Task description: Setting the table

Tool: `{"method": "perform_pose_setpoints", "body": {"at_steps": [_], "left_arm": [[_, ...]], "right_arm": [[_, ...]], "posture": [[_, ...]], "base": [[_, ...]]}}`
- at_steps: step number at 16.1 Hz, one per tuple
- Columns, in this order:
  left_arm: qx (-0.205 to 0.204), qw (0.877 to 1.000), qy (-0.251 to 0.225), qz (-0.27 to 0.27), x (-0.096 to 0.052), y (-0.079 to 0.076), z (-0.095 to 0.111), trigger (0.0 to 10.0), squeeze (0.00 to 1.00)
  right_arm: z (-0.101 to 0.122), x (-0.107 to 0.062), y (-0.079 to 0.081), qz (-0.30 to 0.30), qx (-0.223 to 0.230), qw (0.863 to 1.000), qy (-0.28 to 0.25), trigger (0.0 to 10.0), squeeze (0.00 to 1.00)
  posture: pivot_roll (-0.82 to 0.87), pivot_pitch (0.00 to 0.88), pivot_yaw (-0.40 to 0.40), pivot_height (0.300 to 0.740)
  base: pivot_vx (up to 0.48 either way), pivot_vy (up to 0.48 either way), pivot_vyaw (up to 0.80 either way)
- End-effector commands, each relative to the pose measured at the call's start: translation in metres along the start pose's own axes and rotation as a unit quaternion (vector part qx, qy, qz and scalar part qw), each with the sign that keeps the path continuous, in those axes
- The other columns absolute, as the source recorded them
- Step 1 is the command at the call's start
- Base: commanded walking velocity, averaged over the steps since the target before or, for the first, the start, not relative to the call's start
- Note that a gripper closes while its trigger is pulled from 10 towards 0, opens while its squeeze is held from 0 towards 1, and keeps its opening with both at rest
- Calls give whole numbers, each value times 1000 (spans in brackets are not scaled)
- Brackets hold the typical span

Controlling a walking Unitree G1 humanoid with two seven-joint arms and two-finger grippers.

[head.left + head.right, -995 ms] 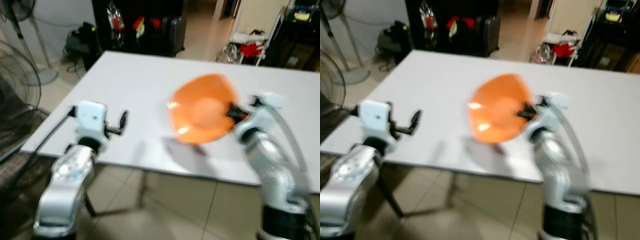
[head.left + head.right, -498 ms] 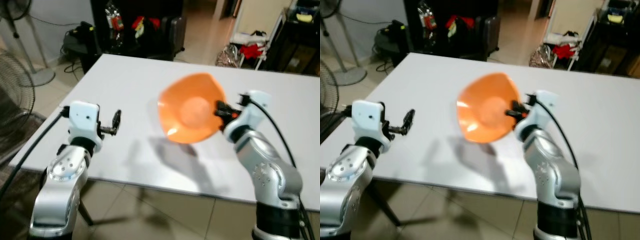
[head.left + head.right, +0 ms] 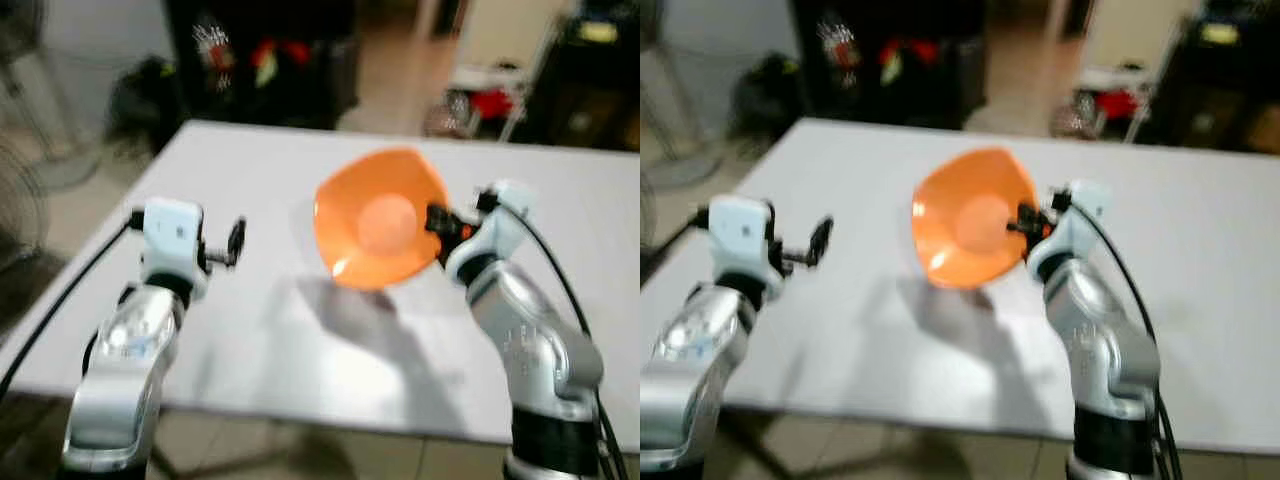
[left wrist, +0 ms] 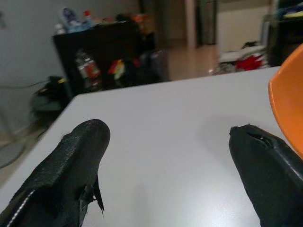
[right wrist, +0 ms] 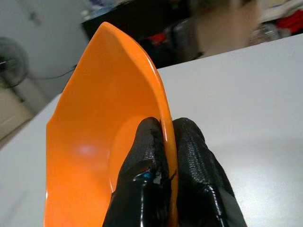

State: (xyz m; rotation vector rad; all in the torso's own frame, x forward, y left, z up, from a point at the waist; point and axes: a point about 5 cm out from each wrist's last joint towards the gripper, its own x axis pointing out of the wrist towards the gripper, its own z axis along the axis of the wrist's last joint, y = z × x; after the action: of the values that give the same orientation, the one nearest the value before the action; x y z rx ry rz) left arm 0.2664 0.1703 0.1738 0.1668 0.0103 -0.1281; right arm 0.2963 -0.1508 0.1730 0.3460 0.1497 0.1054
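An orange bowl [image 3: 380,215] hangs tilted on its side above the white table [image 3: 300,330], its hollow facing me. My right gripper [image 3: 438,220] is shut on the bowl's right rim; in the right wrist view both black fingers [image 5: 189,156] pinch the orange bowl [image 5: 94,142] at its edge. My left gripper [image 3: 236,240] is held over the table's left part, open and empty. In the left wrist view its two fingers [image 4: 71,161] stand wide apart with bare table between them, and the bowl's edge [image 4: 286,109] shows off to one side.
A dark shelf with bottles and red items [image 3: 260,55] stands beyond the table's far edge. A white rack with red cloth [image 3: 490,100] is at the back right. A fan [image 3: 20,200] stands at the far left. Tiled floor lies below the near edge.
The camera has shifted and the view is blurred. The right gripper still holds the bowl at about the same height over the table. The left gripper stays open.
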Motion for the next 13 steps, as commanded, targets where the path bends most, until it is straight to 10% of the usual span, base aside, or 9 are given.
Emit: {"method": "perform_pose_setpoints", "body": {"at_steps": [1,13], "left_arm": [[-2,1000,-3,-19,2,-8,2,10000,0],[37,997,6,-61,-15,4,-1,10000,0]], "right_arm": [[11,-4,-10,-20,-4,1000,-24,10000,0],[-2,27,14,69,100,990,73,10000,0]], "posture": [[-33,0,-7,740],[21,0,-30,740]], "base": [[337,0,0],[138,0,0]]}}
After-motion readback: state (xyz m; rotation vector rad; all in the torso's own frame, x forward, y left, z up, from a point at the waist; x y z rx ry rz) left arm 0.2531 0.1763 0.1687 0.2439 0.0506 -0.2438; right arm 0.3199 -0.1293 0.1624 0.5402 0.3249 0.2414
